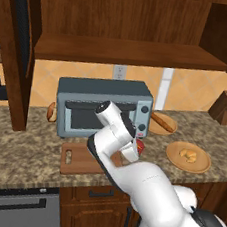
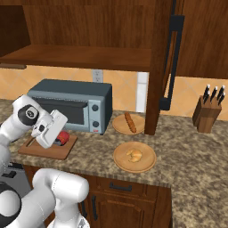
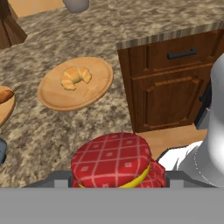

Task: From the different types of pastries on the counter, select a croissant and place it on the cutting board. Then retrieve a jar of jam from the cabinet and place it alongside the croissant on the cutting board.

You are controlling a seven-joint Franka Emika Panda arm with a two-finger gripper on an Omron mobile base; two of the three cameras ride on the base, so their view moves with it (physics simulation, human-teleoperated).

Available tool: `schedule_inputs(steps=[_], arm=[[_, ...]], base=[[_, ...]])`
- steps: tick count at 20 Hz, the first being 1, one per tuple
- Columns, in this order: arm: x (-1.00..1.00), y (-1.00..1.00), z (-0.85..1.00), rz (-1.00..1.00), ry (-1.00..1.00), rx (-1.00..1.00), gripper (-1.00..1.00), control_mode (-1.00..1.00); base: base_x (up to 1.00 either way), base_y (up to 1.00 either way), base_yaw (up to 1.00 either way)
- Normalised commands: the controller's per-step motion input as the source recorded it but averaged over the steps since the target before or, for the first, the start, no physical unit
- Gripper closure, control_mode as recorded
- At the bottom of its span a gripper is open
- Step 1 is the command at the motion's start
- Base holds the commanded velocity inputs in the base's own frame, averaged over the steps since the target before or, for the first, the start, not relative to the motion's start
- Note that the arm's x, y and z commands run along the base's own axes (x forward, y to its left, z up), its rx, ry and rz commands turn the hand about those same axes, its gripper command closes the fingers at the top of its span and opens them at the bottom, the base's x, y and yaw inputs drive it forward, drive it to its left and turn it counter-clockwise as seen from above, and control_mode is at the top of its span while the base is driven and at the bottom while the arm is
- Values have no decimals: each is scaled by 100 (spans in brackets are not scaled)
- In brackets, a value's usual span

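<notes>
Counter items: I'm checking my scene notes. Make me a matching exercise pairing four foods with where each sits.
Things:
1. croissant
2. long loaf
3. jar of jam
4. round bun

Places:
A. left of the toaster oven
B. at the gripper, over the cutting board
C. on the plate nearer the counter edge
D. on the plate beside the toaster oven

Pairs: 1-C, 2-D, 3-B, 4-A

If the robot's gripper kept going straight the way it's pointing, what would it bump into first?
Probably the jar of jam: its checked red lid sits right at the gripper, between the fingertips. Beyond it lies the counter, though depth is unclear.
</notes>
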Motion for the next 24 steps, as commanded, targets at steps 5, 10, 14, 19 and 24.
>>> schedule_inputs(steps=[5, 10, 14, 19, 24], arm=[[28, 36, -35, -12, 0, 0, 100, -100], [32, 19, -36, -2, 0, 0, 100, -100], [25, 31, -19, 0, 0, 0, 100, -100], [0, 44, -6, -1, 1, 0, 100, -100], [0, 46, -23, -9, 0, 0, 100, -100]], base=[[0, 0, 0], [0, 0, 0], [0, 0, 0], [0, 0, 0], [0, 0, 0]])
